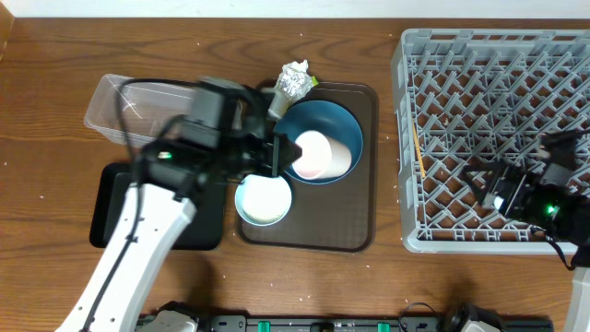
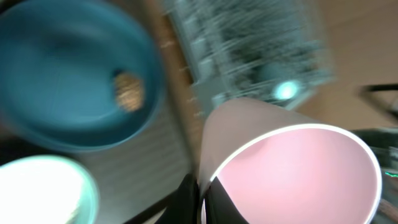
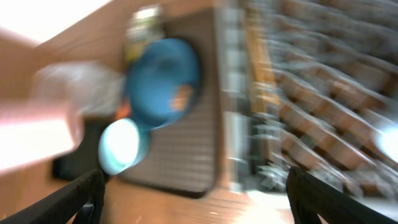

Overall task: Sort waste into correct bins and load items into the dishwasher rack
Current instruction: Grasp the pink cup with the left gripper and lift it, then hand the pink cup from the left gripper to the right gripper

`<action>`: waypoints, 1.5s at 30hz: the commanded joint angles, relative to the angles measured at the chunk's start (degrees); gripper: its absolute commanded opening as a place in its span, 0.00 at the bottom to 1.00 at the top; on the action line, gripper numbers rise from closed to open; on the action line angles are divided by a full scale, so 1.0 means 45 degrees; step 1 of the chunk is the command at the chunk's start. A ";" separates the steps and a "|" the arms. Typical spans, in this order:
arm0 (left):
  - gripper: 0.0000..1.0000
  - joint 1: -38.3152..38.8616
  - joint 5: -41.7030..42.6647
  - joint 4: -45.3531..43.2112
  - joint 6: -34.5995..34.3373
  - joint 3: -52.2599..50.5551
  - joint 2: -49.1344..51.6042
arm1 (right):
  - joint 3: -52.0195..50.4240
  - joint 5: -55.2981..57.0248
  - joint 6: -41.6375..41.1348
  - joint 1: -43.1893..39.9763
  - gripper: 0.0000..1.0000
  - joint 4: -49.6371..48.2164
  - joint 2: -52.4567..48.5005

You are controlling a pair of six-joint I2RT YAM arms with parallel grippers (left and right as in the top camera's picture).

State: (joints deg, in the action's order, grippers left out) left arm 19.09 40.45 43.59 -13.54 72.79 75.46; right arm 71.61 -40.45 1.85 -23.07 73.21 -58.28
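- The left hand (image 1: 281, 155) is closed on the pink-lined cup (image 1: 318, 152), one finger inside the rim and one outside. The cup lies tipped on its side over the dark-blue bowl (image 1: 343, 124); I cannot tell whether it is clear of the bowl.
- The right hand (image 3: 199, 196) has its fingers spread wide, holding nothing, and hangs over the dishwasher rack (image 1: 489, 83) at 3 o'clock from the cup.
- A brown crumbly lump (image 2: 129, 90) sits inside the bowl. The crumpled wrapper (image 1: 295, 81) lies at the bowl's 11 o'clock. A pale round vessel (image 1: 265, 198), cup or bowl I cannot tell, stands at its 7 o'clock on the brown serving tray (image 1: 355, 235).
- The clear tub (image 1: 129, 111) and black tray (image 1: 111, 207) rest on the surface at 9 o'clock from the tray.
- Risk: a pinch on one wall is a thin hold, and the blurred wrist views suggest speed. A quick swing could twist the cup loose.
- Risk: dragged low, the cup could clip the bowl's rim and jolt the lump out.
- Risk: the right arm occupies the rack, so the two arms could collide there.
- Risk: the tilted cup could catch on a peg and topple.
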 commanded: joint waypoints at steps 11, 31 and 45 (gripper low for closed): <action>0.06 -0.1287 0.9651 -0.1802 0.0753 0.0204 0.0112 | -0.0024 -0.6892 0.3774 0.3453 0.84 -0.1914 -0.0029; 0.06 -0.1282 1.0248 -0.1807 0.0763 0.0204 0.0112 | -0.0024 -0.5770 0.2803 0.8646 0.74 -0.6290 -0.1044; 0.51 -0.1287 0.9797 -0.2200 0.0695 0.0204 0.0112 | -0.0024 -0.0588 0.0296 0.9097 0.50 -0.6178 -0.0957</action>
State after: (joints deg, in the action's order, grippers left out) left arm 13.19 84.40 34.00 -10.59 72.79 75.83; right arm 71.53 -58.15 9.76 17.98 44.36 -63.88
